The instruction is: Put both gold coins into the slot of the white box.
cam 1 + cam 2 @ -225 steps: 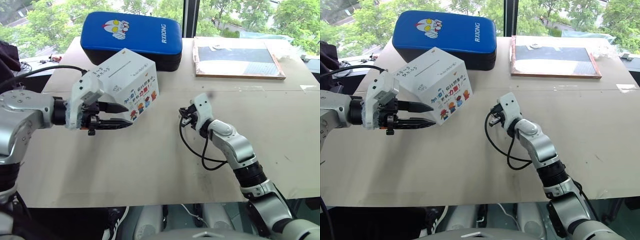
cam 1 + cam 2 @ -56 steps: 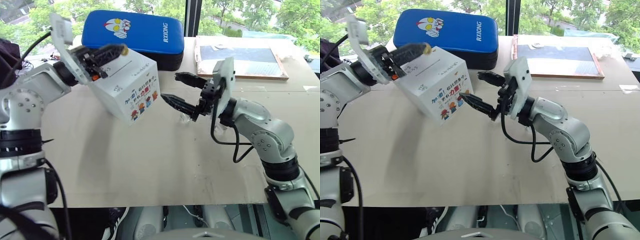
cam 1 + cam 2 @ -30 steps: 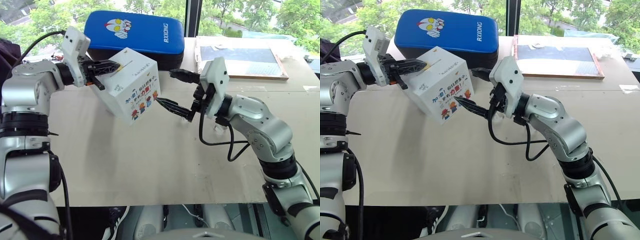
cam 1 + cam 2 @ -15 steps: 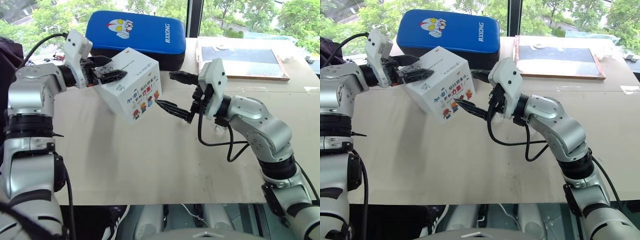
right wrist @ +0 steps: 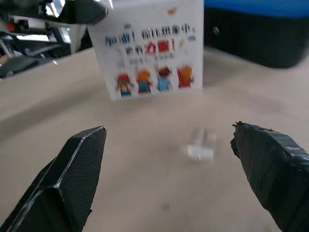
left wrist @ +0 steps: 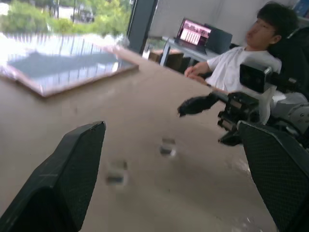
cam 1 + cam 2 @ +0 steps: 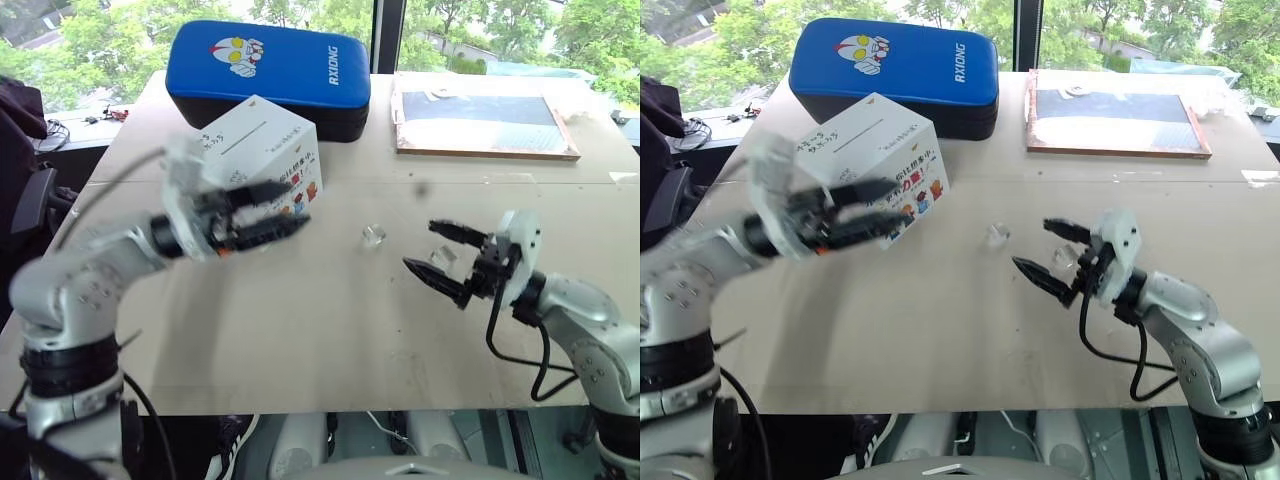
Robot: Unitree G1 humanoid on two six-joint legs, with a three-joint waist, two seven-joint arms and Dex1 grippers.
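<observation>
- I'm seeing the left gripper (image 7: 272, 211) hovering released and empty, just in front of the white box (image 7: 262, 150).
- The right gripper (image 7: 437, 253) is hanging spread, gripping nothing, right of a small clear holder (image 7: 374, 235).
- The box is sitting far-left on the table (image 7: 330, 330).

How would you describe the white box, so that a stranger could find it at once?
Look at the far left part of the table, just in front of the blue padded case. The white box is a cardboard cube there; only it has cartoon figures on its side and a thin slot on top.
</observation>
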